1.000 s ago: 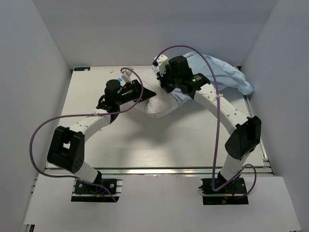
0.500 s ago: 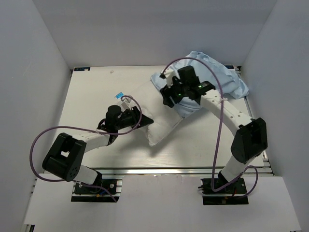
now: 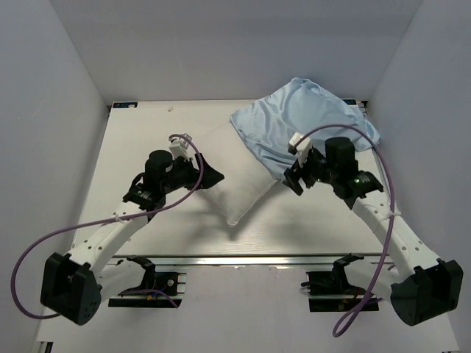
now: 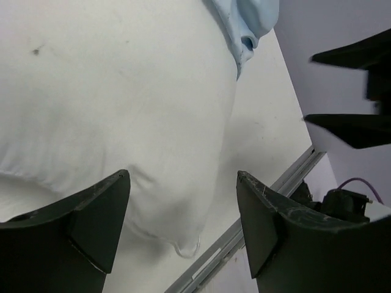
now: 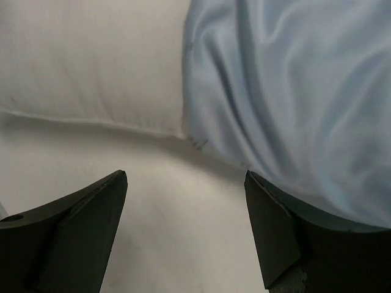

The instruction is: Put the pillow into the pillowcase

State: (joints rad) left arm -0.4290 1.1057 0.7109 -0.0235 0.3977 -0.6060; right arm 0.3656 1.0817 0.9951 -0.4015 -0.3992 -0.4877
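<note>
The white pillow [image 3: 239,180] lies slantwise mid-table, its far end tucked under or into the light blue pillowcase [image 3: 305,118], which spreads over the back right. My left gripper [image 3: 215,175] is open at the pillow's left edge with nothing between its fingers. In the left wrist view the pillow [image 4: 116,91] fills the space beyond the left gripper [image 4: 183,177], with the pillowcase [image 4: 252,21] at the top. My right gripper [image 3: 291,179] is open just off the pillowcase's near edge. The right wrist view shows the right gripper [image 5: 186,176] over bare table, the pillow [image 5: 91,55] and pillowcase [image 5: 287,91] beyond it.
The white table [image 3: 140,147] is boxed in by grey walls on three sides. A metal rail [image 3: 235,259] runs along the near edge. Purple cables [image 3: 383,165] loop off both arms. The right arm's dark fingers [image 4: 348,125] show at the right of the left wrist view.
Both grippers have opened, let go of the fabric and drawn back toward the near edge. Pillow and pillowcase have settled flat on the table.
</note>
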